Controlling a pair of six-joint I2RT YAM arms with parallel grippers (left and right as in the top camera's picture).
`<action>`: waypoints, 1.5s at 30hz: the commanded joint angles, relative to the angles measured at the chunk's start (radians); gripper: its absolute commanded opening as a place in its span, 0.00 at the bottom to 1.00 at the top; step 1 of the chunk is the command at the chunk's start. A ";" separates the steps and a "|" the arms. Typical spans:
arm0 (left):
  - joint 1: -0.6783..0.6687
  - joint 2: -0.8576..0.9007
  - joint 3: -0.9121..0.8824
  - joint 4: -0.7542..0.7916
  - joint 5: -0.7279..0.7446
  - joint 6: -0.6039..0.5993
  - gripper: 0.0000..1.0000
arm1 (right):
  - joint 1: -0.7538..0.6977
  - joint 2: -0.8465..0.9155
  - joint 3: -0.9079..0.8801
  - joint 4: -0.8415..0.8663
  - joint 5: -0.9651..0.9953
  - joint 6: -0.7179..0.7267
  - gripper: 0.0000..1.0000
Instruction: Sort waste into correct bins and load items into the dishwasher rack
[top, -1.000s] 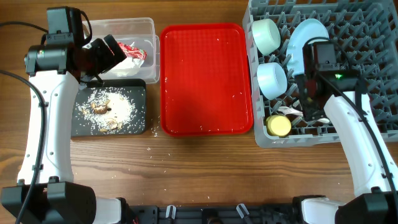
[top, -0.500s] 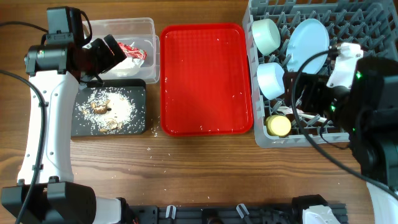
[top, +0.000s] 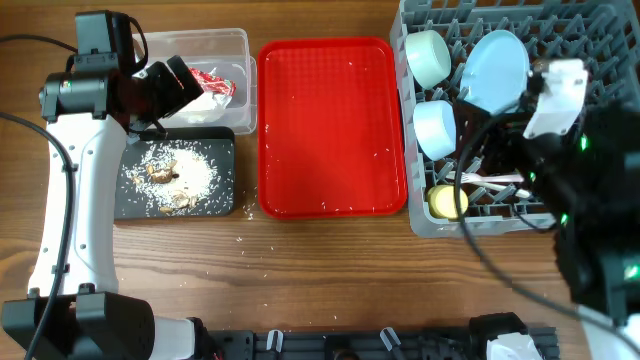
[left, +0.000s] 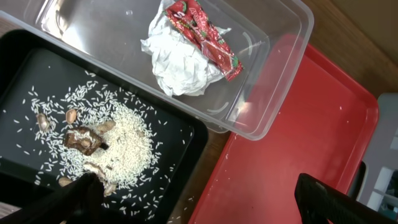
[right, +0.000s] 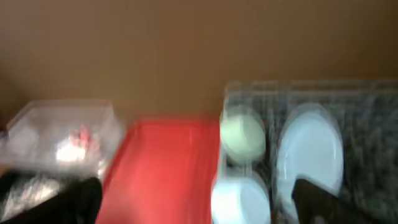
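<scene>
The grey dishwasher rack (top: 580, 30) holds the pale blue plate (top: 497, 68), two pale bowls (top: 428, 55) (top: 437, 128), the yellow cup (top: 447, 202) and the white spoon and fork (top: 492, 180). The red-and-white wrapper (left: 205, 34) with white tissue (left: 177, 68) lies in the clear tub (left: 81, 25). Rice scraps (left: 121, 140) lie in the black tray (left: 25, 74). My left gripper (left: 205, 205) is open and empty; in the overhead view it (top: 180, 85) hovers over the tub. My right gripper (right: 196, 205) is open and empty, raised high; its view is blurred.
The flat red serving tray (top: 330, 125) lies between the bins and the rack, with a few rice grains on it. Loose grains lie on the wooden table (top: 300, 270) in front of the black tray. My raised right arm (top: 570, 140) hides the rack's right part.
My right arm has lifted from the rack up towards the overhead camera and now looks large and blurred. The left arm has not moved.
</scene>
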 joint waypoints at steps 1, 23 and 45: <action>-0.003 0.007 -0.008 0.003 0.011 -0.001 1.00 | -0.013 -0.191 -0.287 0.222 0.007 -0.031 1.00; -0.003 0.007 -0.008 0.003 0.011 -0.001 1.00 | -0.016 -0.908 -1.202 0.650 0.013 -0.005 1.00; -0.054 -0.138 -0.080 0.195 0.033 0.163 1.00 | -0.016 -0.893 -1.202 0.648 0.013 -0.005 0.99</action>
